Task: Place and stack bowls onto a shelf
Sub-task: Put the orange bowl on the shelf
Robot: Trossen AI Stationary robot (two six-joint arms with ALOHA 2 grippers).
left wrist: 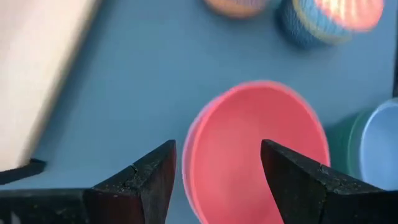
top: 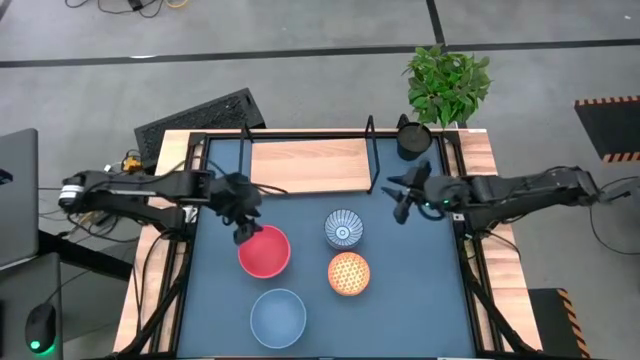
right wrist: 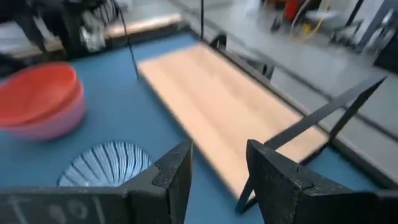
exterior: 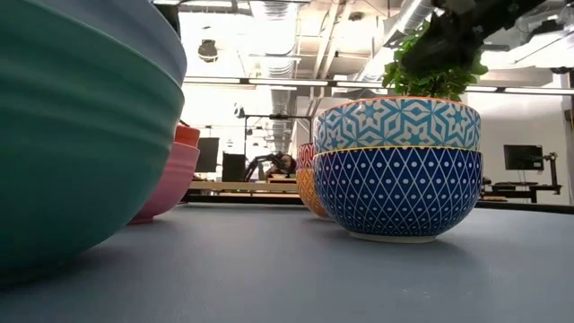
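Note:
My left gripper [top: 243,228] is open and hovers over the left-far rim of the pink-red bowl [top: 264,251]. In the left wrist view its fingers stand on either side of that bowl's wall [left wrist: 193,155], one outside and one over the hollow [left wrist: 261,149], without touching. The white bowl with the blue pattern [top: 343,228], the orange dotted bowl [top: 348,273] and the pale blue bowl [top: 277,317] each sit stacked in another bowl on the blue tabletop. The wooden shelf [top: 310,165] lies at the far side, bare. My right gripper [top: 400,205] is open at the shelf's right end [right wrist: 217,106].
A plant in a black pot [top: 413,138] stands just beyond the shelf's right end. The shelf's black wire frame [right wrist: 323,115] rises close to my right gripper. A teal-green bowl, with the pale blue bowl [exterior: 72,135] stacked in it, fills the low view's left side.

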